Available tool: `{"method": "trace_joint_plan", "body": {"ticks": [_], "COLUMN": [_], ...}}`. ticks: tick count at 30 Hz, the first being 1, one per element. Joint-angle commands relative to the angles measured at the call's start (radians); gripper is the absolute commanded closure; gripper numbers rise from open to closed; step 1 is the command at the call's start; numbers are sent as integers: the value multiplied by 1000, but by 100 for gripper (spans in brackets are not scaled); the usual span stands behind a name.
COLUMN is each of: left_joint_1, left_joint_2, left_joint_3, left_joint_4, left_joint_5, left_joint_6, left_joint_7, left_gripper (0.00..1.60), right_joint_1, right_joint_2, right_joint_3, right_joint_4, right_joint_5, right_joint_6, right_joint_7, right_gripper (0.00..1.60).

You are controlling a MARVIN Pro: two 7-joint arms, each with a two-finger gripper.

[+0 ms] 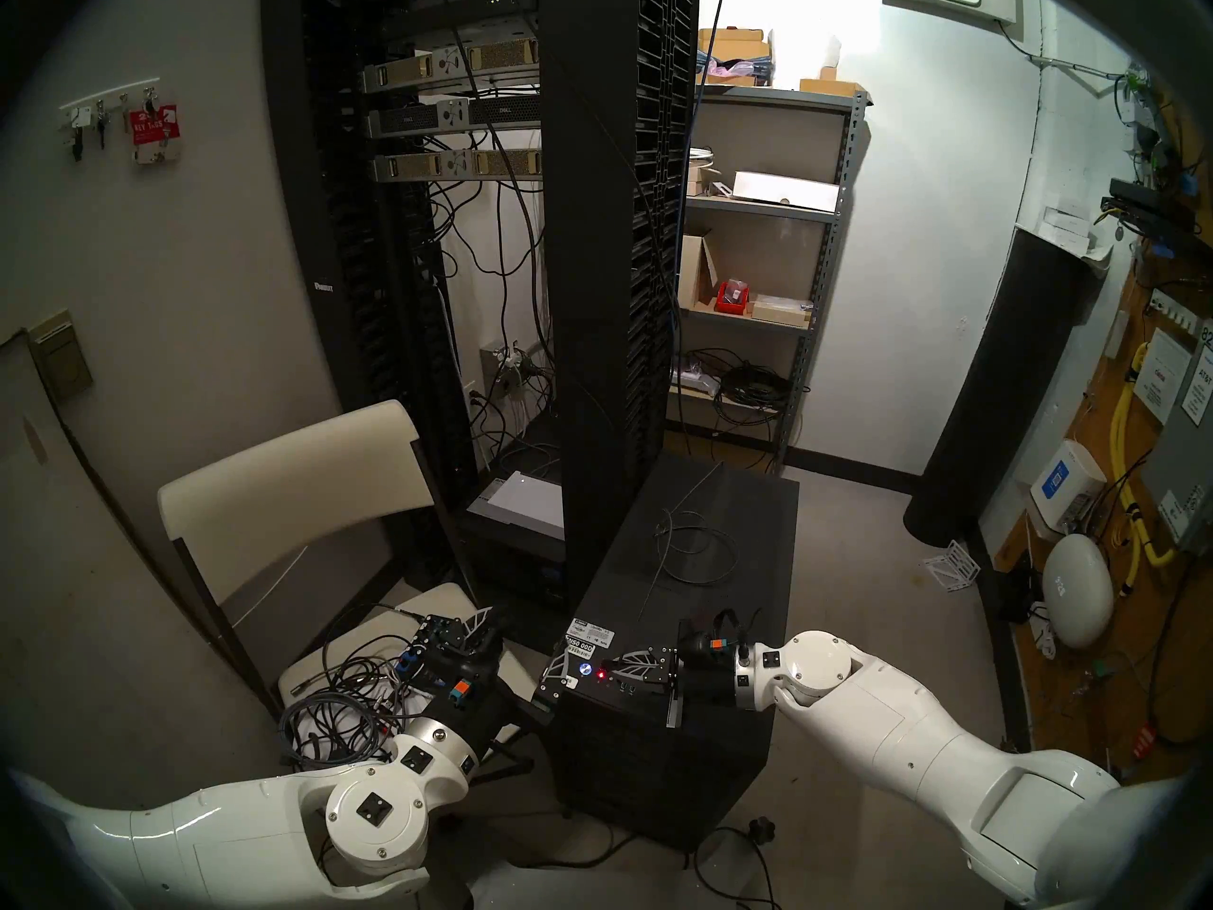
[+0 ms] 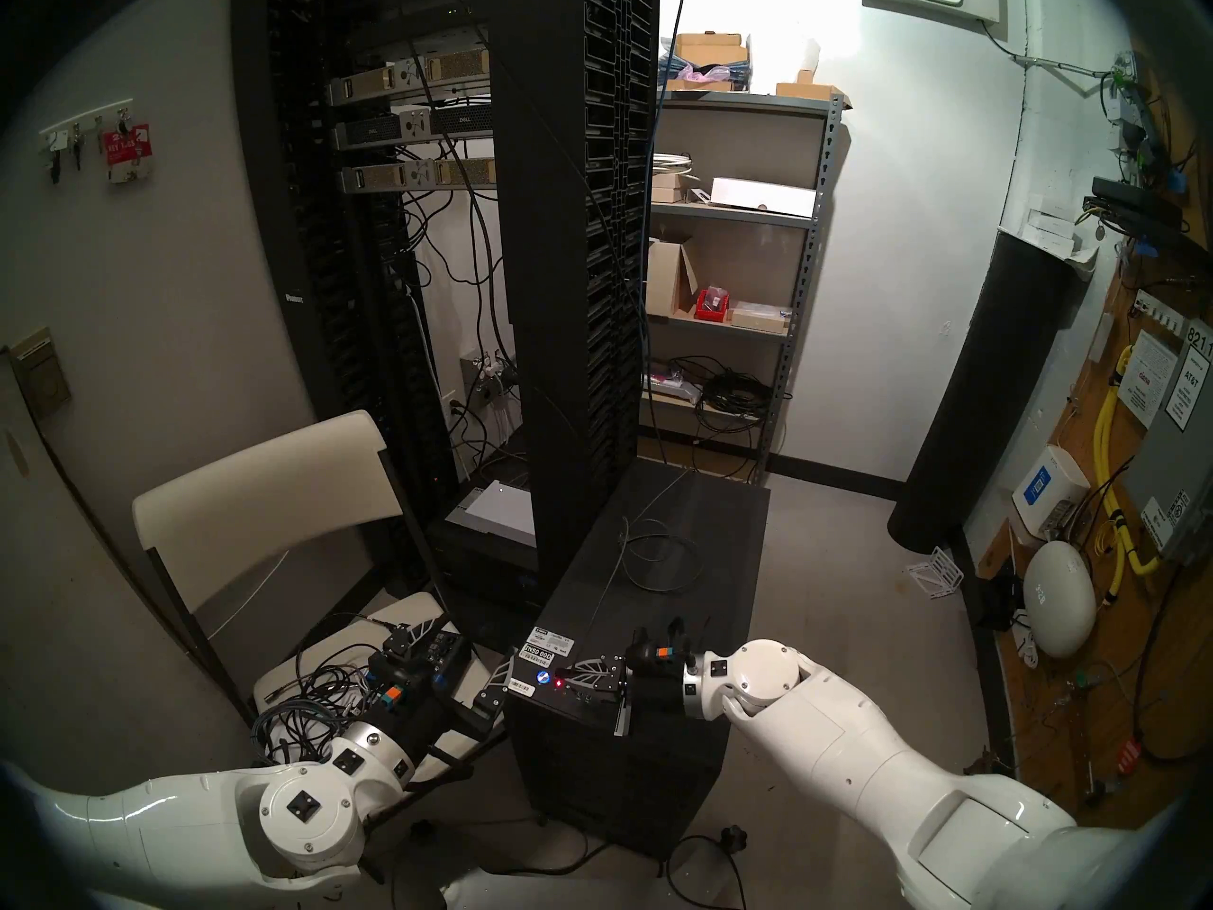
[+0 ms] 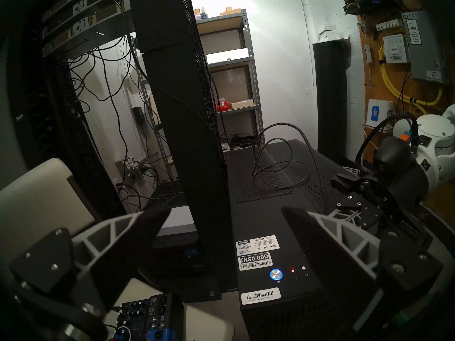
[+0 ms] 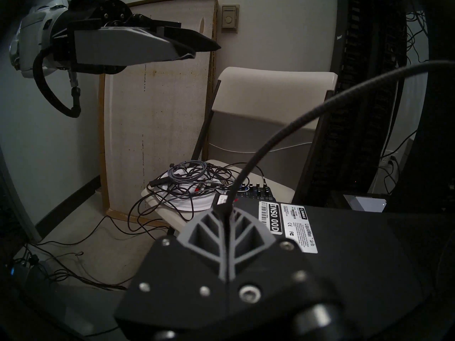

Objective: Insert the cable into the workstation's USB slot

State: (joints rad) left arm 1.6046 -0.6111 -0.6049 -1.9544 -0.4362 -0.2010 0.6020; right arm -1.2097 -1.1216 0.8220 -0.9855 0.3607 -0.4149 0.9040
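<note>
Cable (image 4: 283, 126) end is clamped between the shut fingers of the right gripper (image 4: 222, 210), with the small black plug poking out just past the fingertips; the cord arcs up and away to the right in the right wrist view. Grip so close to the plug is judged to keep the tip stiff for pushing into a slot. The gripper is held nearly level over the front top edge of the workstation (image 1: 722, 560), pointing toward the robot's left, just beside the red light (image 1: 601, 675) and blue-lit button (image 3: 276, 274). Rest of the cable is seen lying in loose loops on the workstation's top further back (image 1: 689, 547), so slack is available and no pull is expected on the plug. USB slot itself cannot be made out; it is likely near the small marks by the lights.

Left gripper (image 1: 518, 652) is held wide apart and empty, beside the workstation's left front corner above the chair (image 1: 295, 488) with its heap of cords (image 1: 341, 705), apparently parked clear of the work.
</note>
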Motion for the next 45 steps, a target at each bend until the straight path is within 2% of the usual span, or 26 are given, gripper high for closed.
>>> {"method": "trace_joint_plan", "body": {"ticks": [1,20,45], "left_joint_1": [1,-3,-3], "left_joint_2": [3,4,12], "left_joint_3": [-3,-1,-3], "left_joint_4": [-20,-22,-27], "left_joint_5": [-1,0,-3], "left_joint_6": [-10,-12,-16], "left_joint_7": [-1,4,11], "left_gripper": [0,0,0], "right_joint_1": [17,20,44], "right_joint_2": [-16,-27,-62], "right_joint_3": [-3,4,15], "right_joint_4": [4,28,107], "right_joint_5": [-1,-6,-1], "right_joint_6": [15,38,13], "right_joint_7": [3,4,39], "right_gripper": [160,160,160]}}
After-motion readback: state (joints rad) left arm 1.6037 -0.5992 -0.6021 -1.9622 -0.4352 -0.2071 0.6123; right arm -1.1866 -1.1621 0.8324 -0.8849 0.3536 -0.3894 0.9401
